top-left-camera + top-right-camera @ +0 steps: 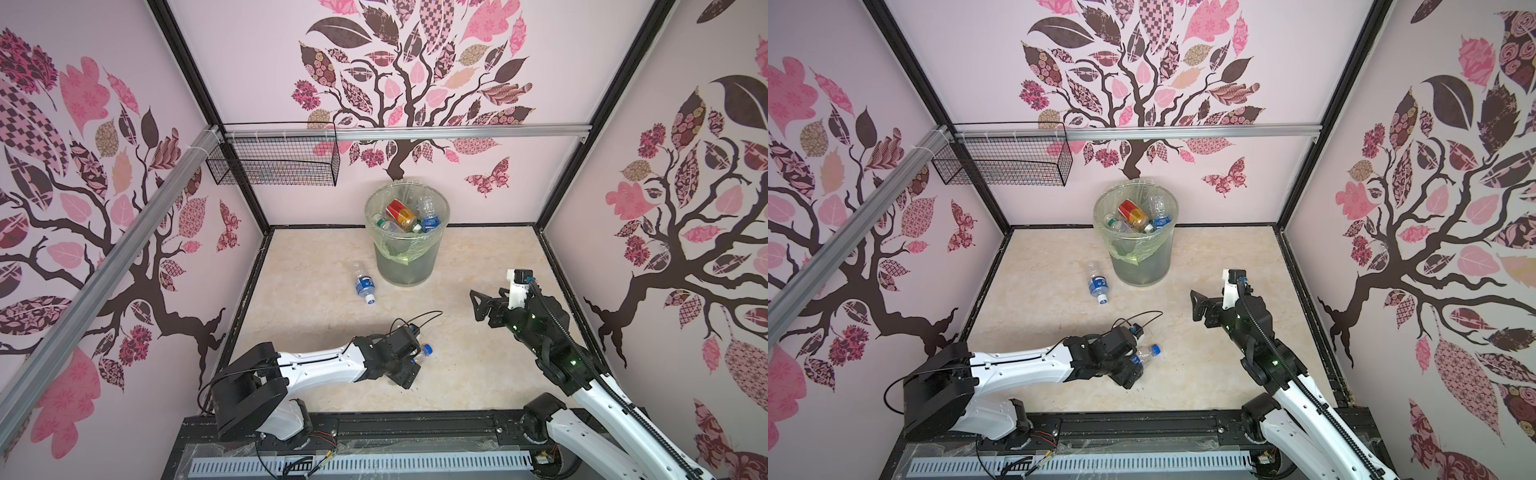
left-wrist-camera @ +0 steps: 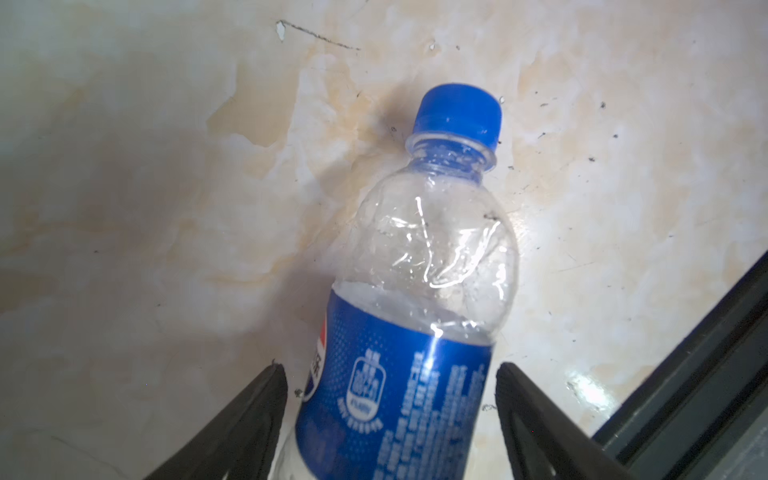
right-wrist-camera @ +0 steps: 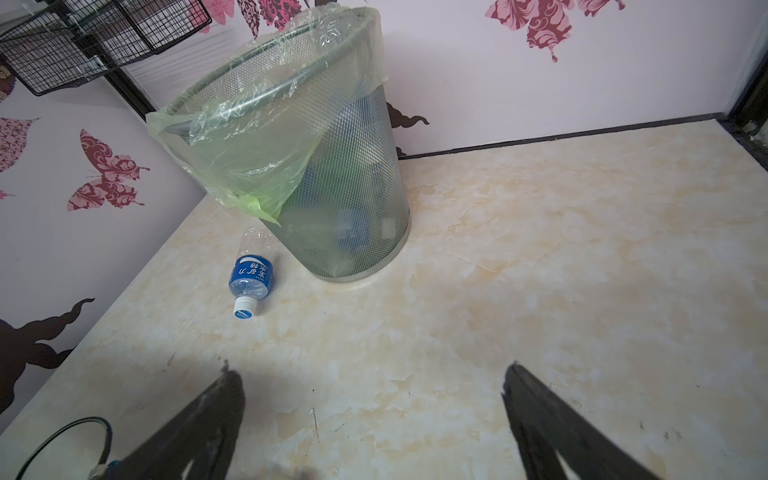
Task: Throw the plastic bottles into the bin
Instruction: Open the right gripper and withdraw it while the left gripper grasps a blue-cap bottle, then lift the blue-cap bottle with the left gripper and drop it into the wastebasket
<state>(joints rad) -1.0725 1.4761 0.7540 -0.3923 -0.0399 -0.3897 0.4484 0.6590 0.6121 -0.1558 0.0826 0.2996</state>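
Observation:
A clear plastic bottle (image 2: 419, 291) with a blue label and blue cap lies on the marbled floor near the front. My left gripper (image 2: 388, 368) is open around its labelled body, with a narrow gap at each finger. In both top views the bottle's cap end (image 1: 426, 350) pokes out past that gripper (image 1: 415, 365). A second blue-labelled bottle (image 1: 365, 284) (image 3: 250, 274) lies just left of the bin (image 1: 403, 266) (image 3: 353, 187). That is a grey mesh basket with a pale green bag, and it holds several bottles, one red-yellow (image 1: 400, 214). My right gripper (image 1: 477, 306) (image 3: 372, 370) hovers open and empty, right of the bin.
A black wire basket (image 1: 274, 162) hangs from the aluminium rail (image 1: 415, 134) at the back left corner. Patterned walls close in three sides. A dark frame edge (image 2: 685, 374) runs close beside the left gripper at the floor's front. A loose black cable (image 1: 419, 318) loops above the left wrist.

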